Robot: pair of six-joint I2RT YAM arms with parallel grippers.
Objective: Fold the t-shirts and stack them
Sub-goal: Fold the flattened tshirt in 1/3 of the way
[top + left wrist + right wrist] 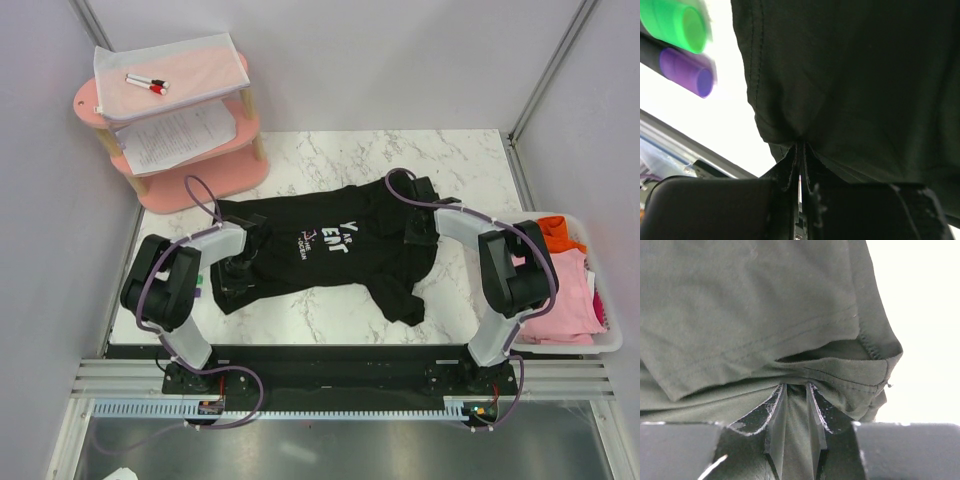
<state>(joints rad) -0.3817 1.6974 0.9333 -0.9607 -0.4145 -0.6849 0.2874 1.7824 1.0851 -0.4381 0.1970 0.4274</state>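
Note:
The black t-shirt (330, 250) with white chest lettering lies spread across the marble table, a sleeve hanging toward the front right. My left gripper (238, 268) is shut on its left edge; in the left wrist view the jaws (801, 150) pinch a fold of black cloth (850, 80). My right gripper (420, 228) is partly open on the shirt's right side; in the right wrist view the jaws (796, 390) straddle a bunch of dark cloth (750, 315) near a hem. Pink (565, 300) and orange (565, 232) t-shirts lie in a basket at the right.
A white basket (612, 340) stands at the table's right edge. A pink three-tier shelf (190, 130) at the back left holds printed paper sheets (175, 135) and a mesh pouch with markers. A green (677, 25) and a purple (690, 75) marker cap show in the left wrist view.

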